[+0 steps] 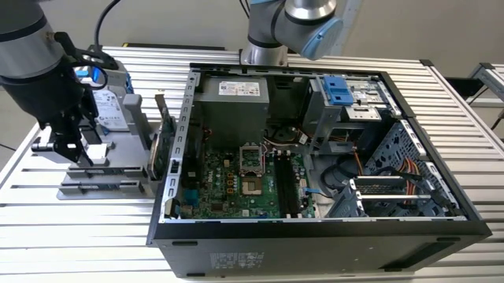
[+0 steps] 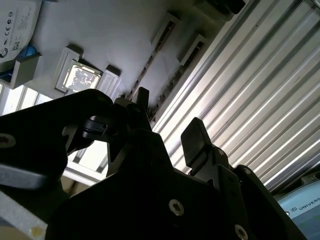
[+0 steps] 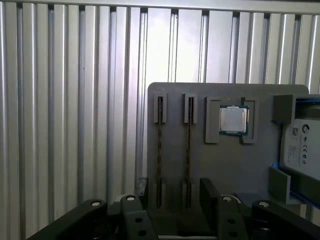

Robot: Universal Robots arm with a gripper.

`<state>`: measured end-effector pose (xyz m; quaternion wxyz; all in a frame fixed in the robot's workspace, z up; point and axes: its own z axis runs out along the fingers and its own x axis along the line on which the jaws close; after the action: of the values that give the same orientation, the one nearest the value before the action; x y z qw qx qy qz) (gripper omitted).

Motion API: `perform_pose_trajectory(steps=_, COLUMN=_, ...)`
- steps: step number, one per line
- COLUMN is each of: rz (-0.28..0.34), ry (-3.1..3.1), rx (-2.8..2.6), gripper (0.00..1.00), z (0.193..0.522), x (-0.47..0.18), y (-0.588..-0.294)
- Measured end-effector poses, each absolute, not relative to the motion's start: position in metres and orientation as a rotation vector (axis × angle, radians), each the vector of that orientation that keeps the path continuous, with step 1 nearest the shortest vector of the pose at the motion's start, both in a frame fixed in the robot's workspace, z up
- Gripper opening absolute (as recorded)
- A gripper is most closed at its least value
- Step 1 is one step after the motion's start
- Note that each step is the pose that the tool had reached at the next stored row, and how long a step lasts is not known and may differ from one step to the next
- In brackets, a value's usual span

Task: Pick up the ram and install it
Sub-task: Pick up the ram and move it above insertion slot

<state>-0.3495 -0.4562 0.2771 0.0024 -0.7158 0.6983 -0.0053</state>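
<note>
Two ram sticks (image 3: 160,145) (image 3: 188,145) stand edge-on in the slots of a grey holder plate (image 3: 230,165). In the exterior view this holder (image 1: 110,177) lies on the table at the left of the open computer case (image 1: 315,147). My gripper (image 1: 75,154) hangs just above the holder's near end. In the first wrist view the gripper (image 3: 175,192) is open, its two black fingers (image 3: 142,189) on either side of the two slots, with nothing held. The second wrist view shows the gripper (image 2: 167,125) open above the slots.
A square processor chip (image 3: 233,120) sits in a pocket of the holder beside the sticks. A hard drive with a blue bracket (image 3: 302,150) stands at the holder's far end. Inside the case, long black memory slots (image 1: 284,183) run beside the processor socket (image 1: 250,156). The table (image 1: 79,236) is ribbed metal.
</note>
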Motion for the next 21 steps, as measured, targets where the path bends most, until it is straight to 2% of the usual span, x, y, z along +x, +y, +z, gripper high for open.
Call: perform_pose_trajectory(steps=21, rz=-0.020, ry=2.240, rx=-2.199, gripper=1.00, z=0.263, x=-0.349, y=-0.456)
